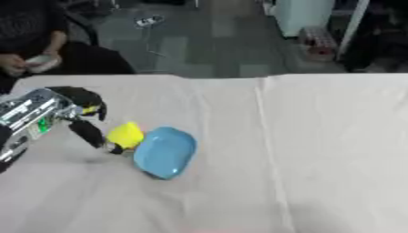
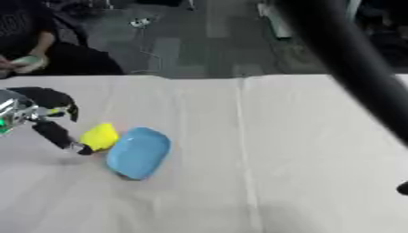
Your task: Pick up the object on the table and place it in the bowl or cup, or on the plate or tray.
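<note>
left hand on the yellow object, right at the blue plate's edge

the black left hand comes in from the left over the pale cloth-covered table, one finger stretched down against the small rounded yellow object, the rest curled above. the object sits touching the left rim of the shallow blue plastic plate, not on it. right arm crosses as a dark bar; its hand cannot be made out.

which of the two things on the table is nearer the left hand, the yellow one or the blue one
The yellow object. It sits right at the fingers of the left hand, while the blue plate lies on its far side, farther from the hand.
</note>
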Controlling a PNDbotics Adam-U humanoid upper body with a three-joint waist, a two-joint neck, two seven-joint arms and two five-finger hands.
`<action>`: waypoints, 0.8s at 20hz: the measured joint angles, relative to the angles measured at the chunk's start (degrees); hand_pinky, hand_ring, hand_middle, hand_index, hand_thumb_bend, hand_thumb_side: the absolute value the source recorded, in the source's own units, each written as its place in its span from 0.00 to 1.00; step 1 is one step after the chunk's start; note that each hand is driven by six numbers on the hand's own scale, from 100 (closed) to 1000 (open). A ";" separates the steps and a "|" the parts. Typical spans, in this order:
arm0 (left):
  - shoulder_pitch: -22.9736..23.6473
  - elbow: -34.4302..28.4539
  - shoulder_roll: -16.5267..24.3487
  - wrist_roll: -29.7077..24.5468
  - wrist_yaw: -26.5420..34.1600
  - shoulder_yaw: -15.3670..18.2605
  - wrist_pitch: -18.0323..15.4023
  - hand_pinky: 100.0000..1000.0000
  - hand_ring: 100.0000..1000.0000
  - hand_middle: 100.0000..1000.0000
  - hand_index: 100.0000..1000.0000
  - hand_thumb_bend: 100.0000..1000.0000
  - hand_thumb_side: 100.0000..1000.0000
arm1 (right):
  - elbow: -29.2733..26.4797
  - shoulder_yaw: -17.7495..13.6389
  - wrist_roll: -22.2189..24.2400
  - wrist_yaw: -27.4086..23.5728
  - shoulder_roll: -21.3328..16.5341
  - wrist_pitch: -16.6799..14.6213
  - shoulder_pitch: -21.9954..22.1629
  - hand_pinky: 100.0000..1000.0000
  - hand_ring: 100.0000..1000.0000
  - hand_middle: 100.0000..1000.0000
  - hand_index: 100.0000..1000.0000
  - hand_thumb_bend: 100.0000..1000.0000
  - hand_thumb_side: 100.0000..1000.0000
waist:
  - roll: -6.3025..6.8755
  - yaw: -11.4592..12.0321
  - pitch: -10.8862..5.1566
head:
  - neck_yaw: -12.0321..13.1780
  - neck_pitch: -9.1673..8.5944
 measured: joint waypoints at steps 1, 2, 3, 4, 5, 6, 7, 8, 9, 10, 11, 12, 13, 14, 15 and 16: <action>-0.03 0.10 0.00 0.07 -0.01 0.00 -0.05 0.77 0.81 0.78 0.77 0.57 0.81 | 0.00 -0.03 0.33 -0.43 -0.19 -0.02 -0.18 0.06 0.34 0.40 0.07 0.00 0.97 | 0.00 -0.14 0.03 | 0.00 -0.01; -0.12 0.10 0.00 0.17 -0.01 0.00 -0.12 0.77 0.81 0.78 0.77 0.57 0.81 | 0.00 -0.07 0.64 -0.84 -0.21 -0.05 -0.39 0.06 0.34 0.40 0.07 0.00 0.97 | 0.01 -0.23 0.11 | -0.01 -0.02; -0.23 0.11 0.00 0.27 -0.01 0.00 -0.19 0.77 0.81 0.78 0.77 0.57 0.81 | 0.00 -0.15 0.96 -1.23 -0.21 -0.05 -0.52 0.06 0.34 0.40 0.07 0.00 0.97 | 0.01 -0.28 0.27 | -0.01 -0.04; -0.31 0.13 -0.01 0.38 -0.01 0.00 -0.20 0.77 0.81 0.78 0.78 0.57 0.81 | 0.00 -0.21 1.32 -1.55 -0.21 -0.02 -0.74 0.06 0.34 0.40 0.06 0.00 0.97 | 0.01 -0.40 0.36 | -0.01 -0.07; -0.33 0.15 -0.02 0.52 0.00 0.00 -0.19 0.77 0.81 0.78 0.78 0.57 0.81 | 0.00 -0.32 1.65 -1.86 -0.22 0.03 -0.91 0.06 0.34 0.40 0.06 0.00 0.97 | 0.01 -0.52 0.39 | 0.00 -0.14; -0.34 0.21 -0.04 0.68 0.01 0.00 -0.20 0.77 0.81 0.78 0.78 0.57 0.81 | 0.00 -0.33 1.98 -2.15 -0.23 0.09 -0.93 0.06 0.34 0.40 0.06 0.00 0.97 | 0.02 -0.56 0.43 | 0.09 -0.17; -0.36 0.44 -0.05 0.80 0.02 0.00 -0.24 0.77 0.81 0.78 0.78 0.57 0.80 | 0.00 -0.34 2.34 -2.42 -0.24 0.16 -1.02 0.05 0.34 0.40 0.06 0.00 0.97 | 0.02 -0.65 0.55 | 0.24 -0.17; -0.38 0.60 -0.10 0.85 0.03 0.00 -0.26 0.77 0.81 0.78 0.78 0.57 0.80 | 0.00 -0.34 2.64 -2.69 -0.25 0.22 -1.24 0.05 0.34 0.40 0.06 0.00 0.97 | 0.02 -0.81 0.68 | 0.27 -0.17; -0.43 0.81 -0.35 0.87 0.03 0.00 -0.27 0.77 0.81 0.78 0.78 0.56 0.79 | 0.00 -0.34 2.94 -2.90 -0.31 0.24 -1.45 0.05 0.34 0.40 0.06 0.00 0.97 | 0.02 -0.92 0.74 | 0.34 -0.17; -0.48 1.04 -0.56 0.91 0.03 -0.01 -0.30 0.77 0.81 0.78 0.78 0.56 0.79 | 0.00 -0.35 3.15 -3.18 -0.38 0.24 -1.48 0.05 0.34 0.40 0.06 0.00 0.97 | 0.03 -1.03 0.79 | 0.46 -0.17; -0.58 1.34 -0.68 0.96 0.03 -0.01 -0.35 0.77 0.81 0.78 0.78 0.56 0.78 | 0.00 -0.37 3.41 -3.40 -0.41 0.26 -1.64 0.05 0.34 0.40 0.06 0.00 0.97 | 0.03 -1.20 0.88 | 0.75 -0.17; -0.65 1.66 -0.90 1.02 -0.03 -0.01 -0.38 0.77 0.81 0.78 0.78 0.57 0.78 | 0.00 -0.38 3.63 -3.70 -0.45 0.27 -1.91 0.05 0.34 0.40 0.06 0.00 0.98 | 0.03 -1.37 1.00 | 0.91 -0.17; -0.66 2.05 -1.05 1.16 -0.32 -0.01 -0.41 0.78 0.82 0.78 0.78 0.57 0.77 | 0.00 -0.39 3.92 -3.98 -0.49 0.34 -2.10 0.05 0.34 0.40 0.05 0.00 0.98 | 0.03 -1.55 1.11 | 1.30 -0.20; -0.67 2.44 -1.06 1.41 -0.87 -0.01 -0.49 0.78 0.82 0.78 0.78 0.57 0.77 | 0.00 -0.39 4.23 -4.30 -0.59 0.37 -2.40 0.05 0.34 0.40 0.05 0.00 0.98 | 0.02 -1.75 1.26 | 1.62 -0.38; -0.67 2.85 -1.09 1.75 -1.59 -0.01 -0.68 0.78 0.82 0.79 0.78 0.58 0.77 | 0.00 -0.39 4.56 -4.63 -0.66 0.47 -2.68 0.05 0.34 0.40 0.05 0.00 0.98 | 0.02 -1.97 1.49 | 2.00 -0.50; -0.69 3.25 -1.23 2.26 -2.43 0.02 -0.90 0.78 0.82 0.79 0.78 0.58 0.77 | 0.00 -0.39 4.96 -4.94 -0.66 0.57 -3.08 0.05 0.34 0.40 0.05 0.00 0.98 | 0.02 -2.28 1.81 | 2.48 -0.73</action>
